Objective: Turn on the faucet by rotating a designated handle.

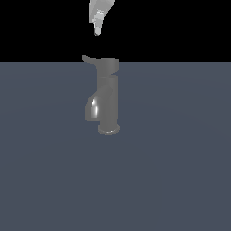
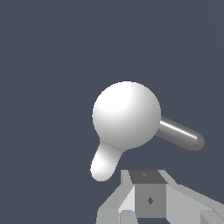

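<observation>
One faucet (image 1: 108, 101) stands on the floor (image 1: 180, 171), and it bears one handle (image 1: 89, 59) and one spout (image 1: 93, 108). One gripper (image 1: 97, 30) hangs above it. The wrist view gives the same count: one faucet (image 2: 126, 114), one handle (image 2: 103, 164), one spout (image 2: 181, 135).

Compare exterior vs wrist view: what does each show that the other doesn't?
Exterior only: the faucet side-on, upright, with its base flange on the floor, and the gap between the gripper above and the handle.
Wrist only: the faucet's cap from above, round, with the handle and the spout leaving it in different directions.
Both: faucet, handle, spout, gripper, no contact.
</observation>
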{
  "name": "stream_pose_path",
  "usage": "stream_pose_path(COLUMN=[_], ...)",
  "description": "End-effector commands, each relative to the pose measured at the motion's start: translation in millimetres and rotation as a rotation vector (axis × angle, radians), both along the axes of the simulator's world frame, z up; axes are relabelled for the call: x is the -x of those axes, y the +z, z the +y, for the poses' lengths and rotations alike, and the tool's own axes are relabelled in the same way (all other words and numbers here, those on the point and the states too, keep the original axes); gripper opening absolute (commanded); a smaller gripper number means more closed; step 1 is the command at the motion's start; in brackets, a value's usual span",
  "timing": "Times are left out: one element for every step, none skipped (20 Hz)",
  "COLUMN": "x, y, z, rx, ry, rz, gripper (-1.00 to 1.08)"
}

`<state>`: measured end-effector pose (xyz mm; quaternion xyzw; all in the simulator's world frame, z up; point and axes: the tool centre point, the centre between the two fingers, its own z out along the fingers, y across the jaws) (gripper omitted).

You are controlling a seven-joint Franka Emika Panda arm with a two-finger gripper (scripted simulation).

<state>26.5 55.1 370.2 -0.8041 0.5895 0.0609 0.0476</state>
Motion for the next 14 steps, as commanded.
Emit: stream_pose_path(x=[-12,-16,-21,-25,-29,-34,-38,-42,-45,-49,-52,-55,-57,-60], y=[-11,-15,-19,-23,-27,-31,-35,-39,-43,-46,-50,-53,-56,-58], z=[4,6,7,9,11,13,14,16,18,20,21,23,24,26], rx=[0.019,0.027,0.035,0.044,0.052,0.061,0.07,0.078,0.086,0.094,0.102,0.108,0.115,0.121], ry=[-0.066,-0.092,-0.117,-0.142,-0.167,-0.192,-0.217,-0.24,-0.262,-0.282,-0.301,-0.319,-0.336,-0.351], rz=[0.006,0.008,0.01,0.011,0.012,0.012,0.012,0.012,0.011,0.01,0.009,0.007,0.006,0.004], gripper=[-1.0,-1.0,-1.0,-1.0,-1.0,-1.0,-1.0,-1.0,-1.0,-1.0,-1.0,-1.0,-1.0,-1.0])
